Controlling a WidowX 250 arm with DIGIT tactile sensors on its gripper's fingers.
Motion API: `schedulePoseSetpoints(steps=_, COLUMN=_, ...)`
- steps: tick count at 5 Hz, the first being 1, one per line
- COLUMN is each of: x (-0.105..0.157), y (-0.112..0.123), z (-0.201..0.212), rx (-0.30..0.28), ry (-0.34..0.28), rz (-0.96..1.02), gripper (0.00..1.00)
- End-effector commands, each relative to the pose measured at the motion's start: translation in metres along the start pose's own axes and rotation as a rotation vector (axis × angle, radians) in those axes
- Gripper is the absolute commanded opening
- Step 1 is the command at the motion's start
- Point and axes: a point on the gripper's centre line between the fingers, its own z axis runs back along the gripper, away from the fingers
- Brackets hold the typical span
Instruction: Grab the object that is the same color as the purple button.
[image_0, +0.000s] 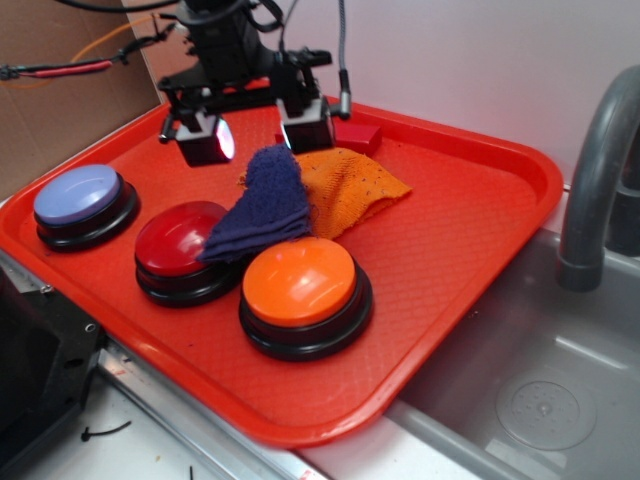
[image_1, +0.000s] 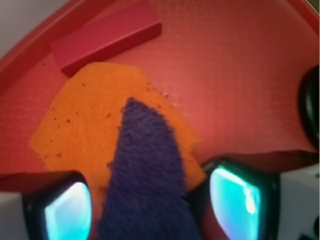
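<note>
Three push buttons (image_0: 180, 250), two knitted cloths (image_0: 262, 205), one red block (image_1: 105, 36), one red tray (image_0: 480, 230)

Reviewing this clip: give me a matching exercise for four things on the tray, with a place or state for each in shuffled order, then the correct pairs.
Things:
1. purple cloth
2. orange cloth
3. red block
4. purple button

Places or states:
A. at the tray's far edge, behind both cloths
B. alone by the tray's left rim
C. spread flat, partly covered by another cloth
D. lies below the open gripper fingers, drooping onto the red button

Pairs: 1-D, 2-C, 3-A, 4-B
</note>
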Motion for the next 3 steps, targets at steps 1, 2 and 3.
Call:
schedulePoseSetpoints(steps=1, x=0.0039, y=-0.0085, z=-0.0192, rx=0.008, ry=-0.017, rz=-0.027, gripper=1.0)
schedulePoseSetpoints(steps=2, x=0.0099, y=-0.0018, z=-0.0219, rx=0.008, ry=0.018, rz=-0.009, gripper=1.0)
schedulePoseSetpoints(steps=3, x=0.0092, y=-0.0005, z=-0.0231, rx=0.01, ry=0.01, rz=0.0, gripper=0.97)
